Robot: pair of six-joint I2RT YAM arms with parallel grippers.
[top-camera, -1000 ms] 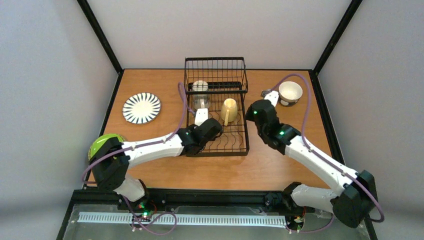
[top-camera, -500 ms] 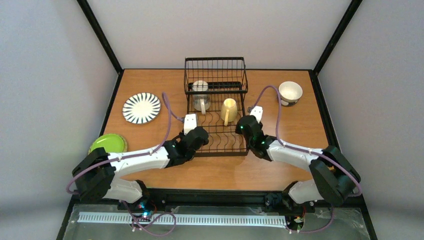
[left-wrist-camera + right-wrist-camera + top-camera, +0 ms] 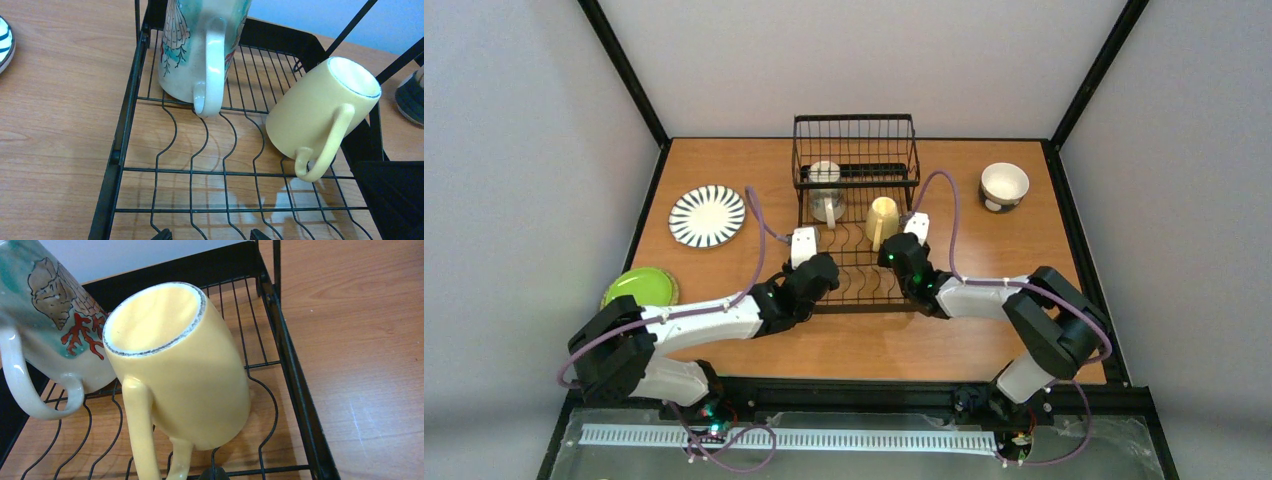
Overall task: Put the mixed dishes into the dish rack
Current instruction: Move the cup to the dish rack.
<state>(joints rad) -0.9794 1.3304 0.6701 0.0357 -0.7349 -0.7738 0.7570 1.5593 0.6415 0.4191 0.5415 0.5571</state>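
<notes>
**Entry: rack part-loaded, three dishes out**

- Rack: centre of the top view, tall basket end toward the upper edge.
- Printed mug: in the rack, standing, handle toward me.
- Yellow mug: in the rack, tipped well over, its handle down on the wires. It is just beside the printed mug, and I cannot tell if they touch.
- Striped plate: flat on the tabletop, left of the rack.
- Green plate: lower left, near my left arm.
- Bowl: upper right, well apart from the rack.
- Left fingers: spread wide, holding nothing, over the rack's near wires.
- Right fingers: closed on nothing, tip just under the yellow mug.

**Hazards, as I judge them**

- The yellow mug rests on little. A brush from my closed right fingers could roll it into the printed mug or against the rack's side.
- My open left tips sit low at the wires. Dragging them sideways could snag the wires and shift the rack.
- Both plates lie flat, so a shallow pinch on a rim may slip.
</notes>
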